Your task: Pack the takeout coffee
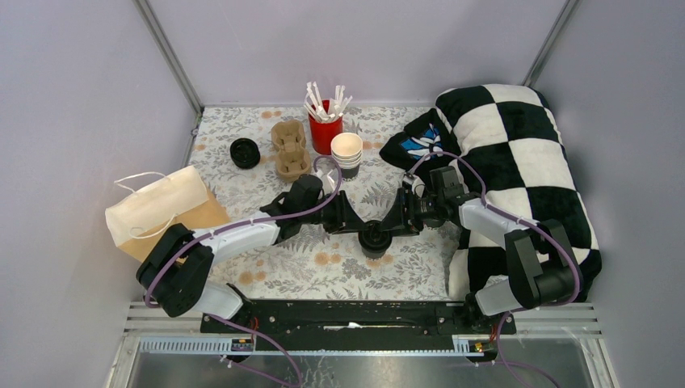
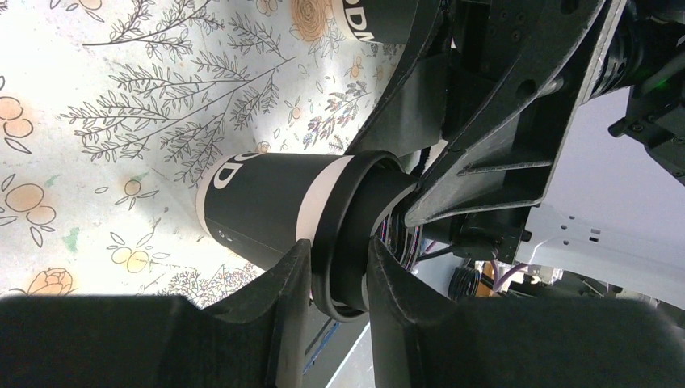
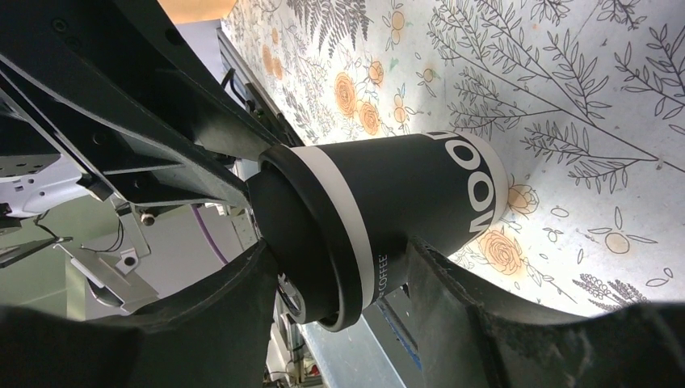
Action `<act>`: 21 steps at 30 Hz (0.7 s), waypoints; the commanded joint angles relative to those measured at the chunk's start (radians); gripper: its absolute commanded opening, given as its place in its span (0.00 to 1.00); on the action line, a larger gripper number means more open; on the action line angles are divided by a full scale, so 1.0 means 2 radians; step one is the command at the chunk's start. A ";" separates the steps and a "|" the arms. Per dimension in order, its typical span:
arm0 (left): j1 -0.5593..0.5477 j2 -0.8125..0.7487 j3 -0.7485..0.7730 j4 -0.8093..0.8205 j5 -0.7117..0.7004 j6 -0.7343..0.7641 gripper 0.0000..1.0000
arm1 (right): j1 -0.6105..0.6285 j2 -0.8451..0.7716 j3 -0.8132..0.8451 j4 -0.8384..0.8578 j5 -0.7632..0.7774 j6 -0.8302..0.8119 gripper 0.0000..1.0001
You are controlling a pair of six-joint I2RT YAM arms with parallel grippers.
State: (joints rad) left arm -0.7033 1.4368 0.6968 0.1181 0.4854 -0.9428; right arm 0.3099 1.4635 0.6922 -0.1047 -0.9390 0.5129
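Left hand pinches the lid of a cup; right hand straddles it, grip I cannot tell. Probably light, crushable paper: I'd hold the stiff rim.

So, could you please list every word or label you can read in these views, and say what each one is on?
"MOO": large white letters on the black paper takeout cup with black plastic lid, wrapping out of sight.
"COFFEE": small white print beside its lid.
"OD": the same cup, left wrist view.
"DM": dark cup base at that view's top edge.
Blue-and-white print on the black cloth: too blurred to read.
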 commanded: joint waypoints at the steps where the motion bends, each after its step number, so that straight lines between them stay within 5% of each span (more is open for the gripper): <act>1: -0.001 0.075 -0.074 -0.187 -0.099 0.033 0.24 | 0.005 0.038 -0.043 -0.057 0.155 -0.012 0.60; 15: -0.012 0.034 -0.067 -0.209 -0.110 0.045 0.23 | 0.006 -0.010 -0.062 -0.047 0.144 -0.025 0.64; 21: -0.013 -0.026 0.017 -0.233 -0.088 0.053 0.37 | 0.006 -0.048 0.008 -0.102 0.122 -0.047 0.77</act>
State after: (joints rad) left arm -0.7311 1.3876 0.7166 0.0505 0.4099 -0.9417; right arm 0.3237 1.3838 0.6559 -0.0994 -0.8440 0.5198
